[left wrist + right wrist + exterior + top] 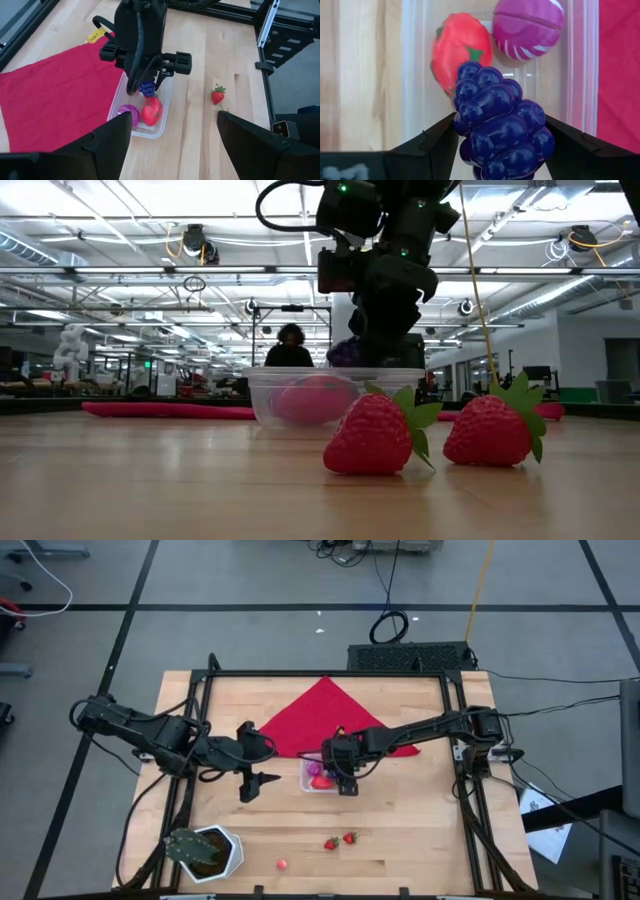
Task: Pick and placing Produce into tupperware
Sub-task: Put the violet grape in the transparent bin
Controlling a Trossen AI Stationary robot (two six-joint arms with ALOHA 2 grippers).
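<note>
The clear tupperware [311,780] stands mid-table beside the red cloth [325,715]. Inside lie a smooth red fruit [460,50] and a purple striped ball [527,25]. My right gripper [345,780] is over the tub, shut on a purple grape bunch [500,125]. Two strawberries [340,840] and a small red ball [282,864] lie loose on the wood near the front edge. My left gripper [272,760] hovers open to the tub's left, nothing between its fingers. My right gripper pinches the grape bunch by its two opposite sides [462,125] between its two fingers [432,140]. The fingers come from above, slanting steeply down. The bunch [345,352] is lifted clear, just above the tub's rim [300,372], over the red fruit inside.
A green plant in a white pot [205,850] stands at the front left corner. The black frame rails [200,700] run along the table's left, far and right sides. Bare wood lies between the tub and the loose strawberries [372,435].
</note>
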